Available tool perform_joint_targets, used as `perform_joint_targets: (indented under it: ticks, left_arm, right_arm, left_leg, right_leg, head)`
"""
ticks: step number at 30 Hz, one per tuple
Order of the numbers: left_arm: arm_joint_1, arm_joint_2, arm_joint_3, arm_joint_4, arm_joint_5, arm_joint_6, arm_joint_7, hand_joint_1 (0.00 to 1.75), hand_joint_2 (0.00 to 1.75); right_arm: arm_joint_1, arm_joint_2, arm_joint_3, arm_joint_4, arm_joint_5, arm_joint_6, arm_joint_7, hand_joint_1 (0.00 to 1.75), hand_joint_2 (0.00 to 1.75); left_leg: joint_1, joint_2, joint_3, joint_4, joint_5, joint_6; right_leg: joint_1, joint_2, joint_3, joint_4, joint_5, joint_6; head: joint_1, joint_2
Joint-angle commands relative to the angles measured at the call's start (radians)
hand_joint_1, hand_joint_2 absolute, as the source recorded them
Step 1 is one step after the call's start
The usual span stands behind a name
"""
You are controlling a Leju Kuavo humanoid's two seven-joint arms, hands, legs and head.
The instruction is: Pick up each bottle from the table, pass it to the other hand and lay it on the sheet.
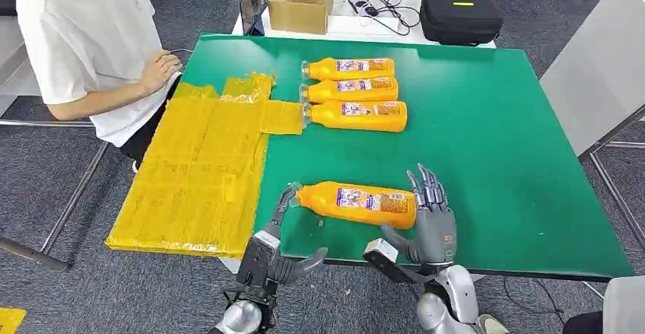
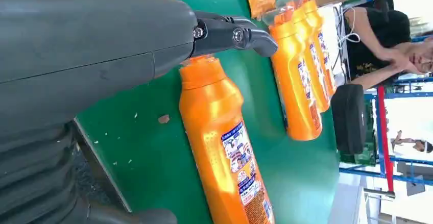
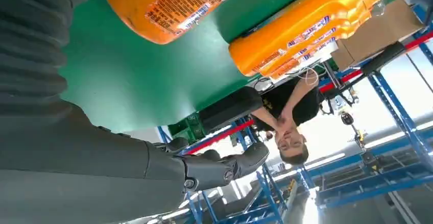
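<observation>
One orange bottle [image 1: 357,203] lies on its side near the front of the green table [image 1: 494,144], cap pointing toward the yellow sheet [image 1: 198,174]. My left hand [image 1: 275,243] sits at its cap end with fingers apart; in the left wrist view its dark fingers [image 2: 232,32] reach over the bottle's neck [image 2: 204,76] without closing on it. My right hand [image 1: 432,224] stands open beside the bottle's base, fingers pointing up. Three more orange bottles [image 1: 354,90] lie side by side at the back of the table. The right wrist view has the near bottle's base [image 3: 168,4].
A person in a white shirt [image 1: 91,37] sits at the table's left, one hand [image 1: 160,68] at its edge by the sheet. Behind the table are a cardboard box [image 1: 297,11] and a black case [image 1: 460,16]. Bare green surface spreads to the right.
</observation>
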Motion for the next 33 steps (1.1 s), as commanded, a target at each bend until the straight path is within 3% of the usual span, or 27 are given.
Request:
perform_joint_targets:
  ticks: [1, 8, 12, 16, 25, 33]
  left_arm:
    - [-0.036, 0.008, -0.017, 0.068, 0.002, -0.005, 0.005, 0.00, 1.75]
    - [-0.038, 0.008, -0.021, 0.059, 0.000, -0.009, 0.011, 0.00, 1.75]
    - [-0.026, 0.013, -0.010, 0.034, -0.014, 0.002, 0.021, 0.00, 1.75]
    - [-0.016, 0.006, 0.012, 0.023, -0.038, 0.004, 0.039, 0.00, 1.75]
    - [-0.028, -0.004, 0.028, 0.027, -0.051, -0.014, 0.040, 0.00, 1.75]
    - [-0.027, -0.004, 0.029, 0.027, -0.053, -0.018, 0.039, 0.00, 1.75]
  right_arm:
    - [-0.131, -0.060, 0.098, 0.211, 0.085, 0.074, 0.117, 0.00, 1.75]
    - [-0.221, -0.035, 0.120, 0.403, 0.087, 0.124, 0.130, 0.00, 1.75]
    - [-0.251, -0.043, 0.150, 0.435, 0.145, 0.204, 0.258, 0.00, 1.75]
    - [-0.317, -0.036, 0.174, 0.505, 0.186, 0.379, 0.413, 0.00, 1.75]
    - [-0.386, -0.008, 0.210, 0.544, 0.218, 0.420, 0.405, 0.00, 1.75]
    - [-0.386, -0.007, 0.217, 0.545, 0.220, 0.417, 0.394, 0.00, 1.75]
  left_leg:
    - [0.001, 0.002, 0.005, -0.001, -0.002, -0.002]
    - [0.001, 0.001, 0.002, -0.001, 0.000, -0.001]
    - [0.001, 0.002, 0.004, -0.001, -0.001, -0.001]
    - [0.001, 0.003, 0.004, 0.000, -0.002, -0.001]
    - [0.002, 0.002, 0.005, 0.001, 0.000, -0.002]
    - [0.002, 0.001, 0.006, 0.000, 0.002, -0.001]
  right_leg:
    - [0.002, 0.000, 0.005, -0.002, -0.001, -0.003]
    - [0.001, 0.001, 0.002, -0.001, 0.000, -0.002]
    - [0.002, 0.001, 0.003, -0.001, -0.001, -0.003]
    - [0.001, 0.002, 0.004, -0.001, -0.001, -0.003]
    - [0.003, 0.000, 0.005, -0.001, 0.001, -0.004]
    - [0.002, 0.000, 0.006, -0.001, 0.002, -0.002]
  head:
    - [0.000, 0.000]
    - [0.000, 0.000]
    - [0.000, 0.000]
    - [0.000, 0.000]
    - [0.000, 0.000]
    - [0.000, 0.000]
